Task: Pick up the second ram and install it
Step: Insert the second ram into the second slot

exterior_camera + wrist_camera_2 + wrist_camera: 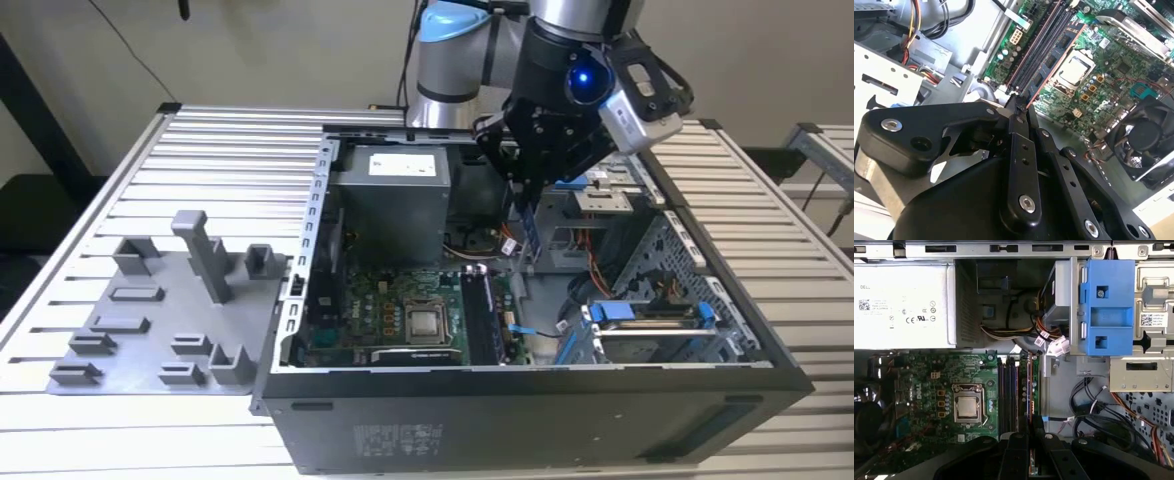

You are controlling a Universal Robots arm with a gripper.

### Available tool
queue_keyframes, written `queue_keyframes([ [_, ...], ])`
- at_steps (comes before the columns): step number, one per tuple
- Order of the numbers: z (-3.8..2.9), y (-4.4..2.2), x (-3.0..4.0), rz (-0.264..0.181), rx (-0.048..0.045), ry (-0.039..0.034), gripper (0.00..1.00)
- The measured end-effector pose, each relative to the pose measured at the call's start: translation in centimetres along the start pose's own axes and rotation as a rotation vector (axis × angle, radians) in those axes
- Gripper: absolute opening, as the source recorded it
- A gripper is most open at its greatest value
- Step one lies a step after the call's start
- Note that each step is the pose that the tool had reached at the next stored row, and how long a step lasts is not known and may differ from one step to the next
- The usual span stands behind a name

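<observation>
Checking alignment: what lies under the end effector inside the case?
The memory slots, below the second ram gripped by the end effector; its fingers hide their near ends.

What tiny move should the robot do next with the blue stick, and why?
Probably ease straight down a little. The hand grips the second ram above the memory slots on the motherboard, not yet seated, and in the first wrist view it seems lined up along them.

The end effector [529,188] hides one end of the second ram [533,238].
</observation>
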State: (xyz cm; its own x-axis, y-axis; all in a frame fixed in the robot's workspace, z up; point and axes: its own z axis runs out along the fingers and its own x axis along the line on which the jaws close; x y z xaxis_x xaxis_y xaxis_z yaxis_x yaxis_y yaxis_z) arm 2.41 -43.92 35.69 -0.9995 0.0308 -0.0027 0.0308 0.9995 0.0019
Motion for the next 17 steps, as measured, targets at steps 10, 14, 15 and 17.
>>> queue_keyframes([
  [10,0.53,0.0,0.0,0.012,0.0001,0.0,0.14],
  [14,0.81,0.0,0.0,0.017,0.0,-0.0001,0.14],
  [15,0.88,0.0,0.0,0.018,0.0,0.0,0.14],
  [17,1.07,0.0,0.0,0.022,0.0002,0.0,0.14],
])
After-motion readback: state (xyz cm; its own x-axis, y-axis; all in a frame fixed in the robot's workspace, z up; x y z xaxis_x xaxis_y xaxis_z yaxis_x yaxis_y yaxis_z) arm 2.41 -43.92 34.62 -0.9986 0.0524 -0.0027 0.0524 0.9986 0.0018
